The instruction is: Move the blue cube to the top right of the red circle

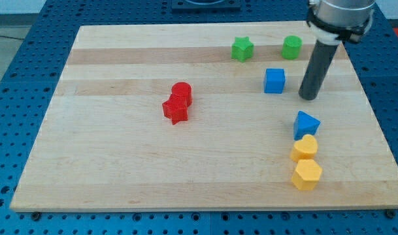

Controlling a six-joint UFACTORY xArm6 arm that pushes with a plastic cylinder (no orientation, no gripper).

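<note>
The blue cube sits on the wooden board right of centre, towards the view's top. The red circle stands near the board's middle, touching a red star just below it. My tip rests on the board a short way to the right of the blue cube and slightly below it, with a small gap between them. The cube lies well to the right of the red circle, a little higher in the view.
A green star and a green circle sit near the top edge, above the cube. A blue triangular block, a yellow heart and a yellow hexagon line up below my tip.
</note>
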